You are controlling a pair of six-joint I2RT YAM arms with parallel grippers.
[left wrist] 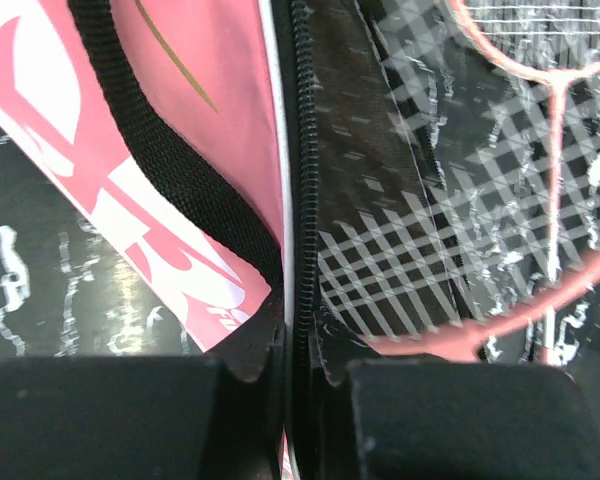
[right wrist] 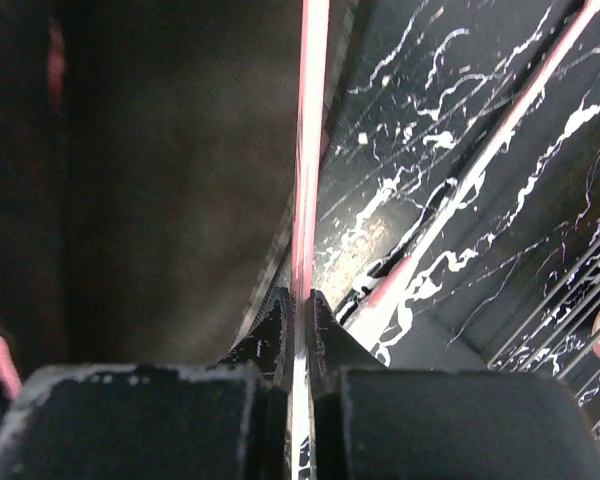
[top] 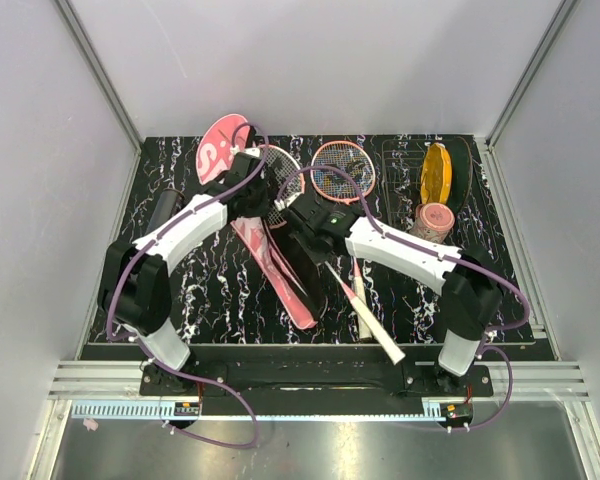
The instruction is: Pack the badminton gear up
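Observation:
The long pink cover (top: pixel 277 265) lies diagonally at mid-table, its rounded head (top: pixel 220 150) at the back. My left gripper (top: pixel 263 205) is shut on the cover's zipper edge (left wrist: pixel 300 150) near the head. My right gripper (top: pixel 302 222) is shut on a racket's thin pink shaft (right wrist: pixel 308 150), holding it up. One pink-framed racket head (left wrist: pixel 550 90) lies at the cover's mouth. A second racket (top: pixel 342 170) lies to the right, its shaft (right wrist: pixel 480 170) running down to the white handle (top: pixel 375 330). A black tube (top: pixel 165 210) lies at the left.
A yellow oval disc (top: pixel 437 172) and a small pinkish cup (top: pixel 432 222) sit at the back right, on or beside a dark wire rack (top: pixel 400 160). Grey walls close in the table on three sides.

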